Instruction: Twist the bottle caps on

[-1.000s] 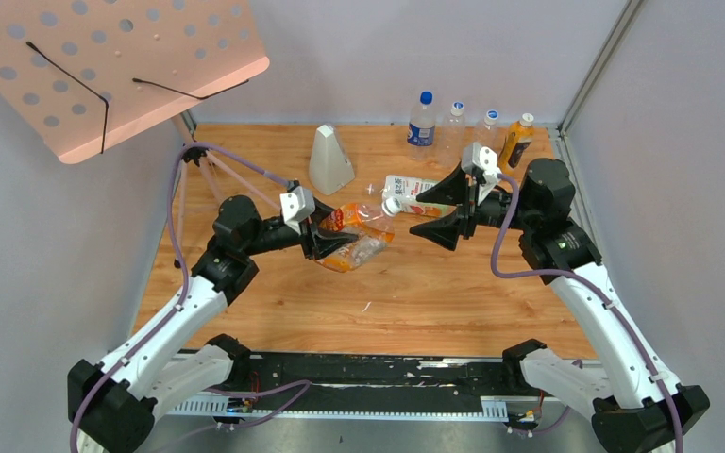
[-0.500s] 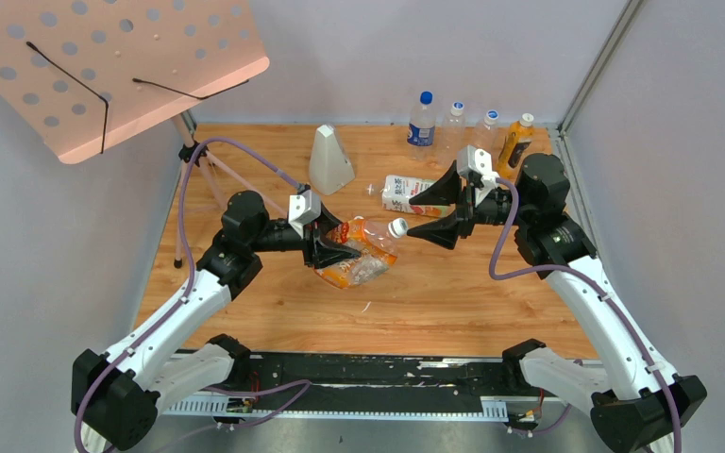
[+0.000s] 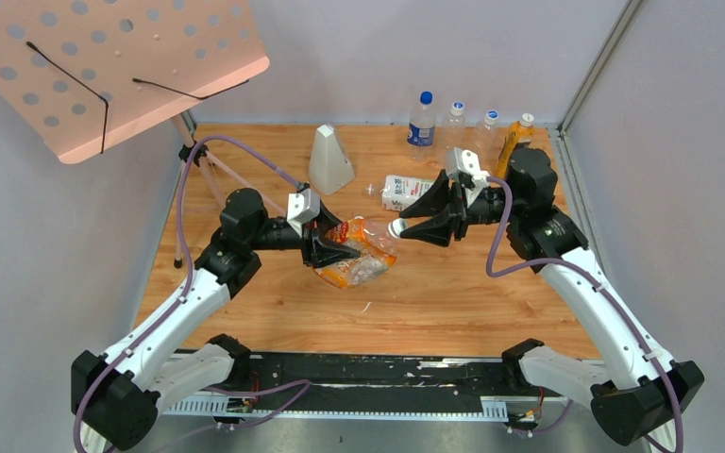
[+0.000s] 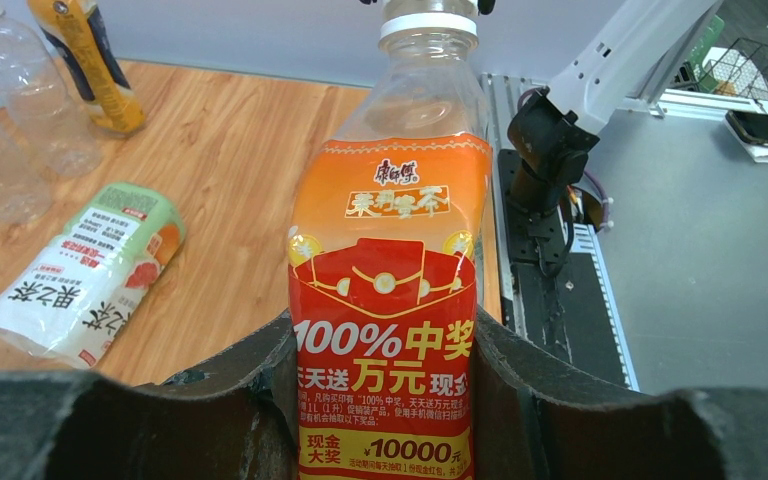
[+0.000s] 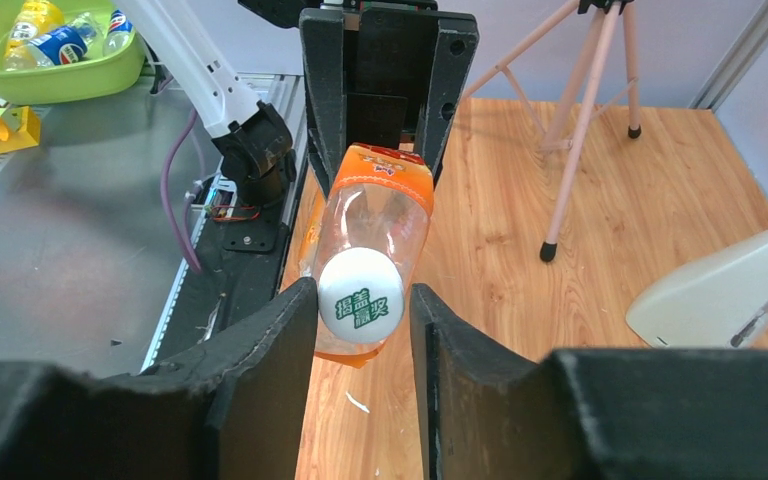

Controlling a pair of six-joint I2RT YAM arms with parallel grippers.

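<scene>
Right gripper (image 3: 406, 224) has moved in on the bottle's mouth and now brackets the white cap (image 3: 395, 227), which sits on the neck of the orange-label bottle (image 3: 363, 247).

Left wrist view: the left gripper (image 4: 385, 338) is clamped on the label, with the cap straight ahead.

Right wrist view: the fingers (image 5: 280, 340) flank the cap, narrowly apart, with a sliver of gap on one side. Closing squarely in line with the neck before twisting should avoid cross-threading.

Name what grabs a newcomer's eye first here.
The orange-labelled bottle stands out, gripped mid-table by the left end effector, neck pointing right. The right end effector flanks the white cap on its mouth. A pink perforated stand looms at the far left.
</scene>
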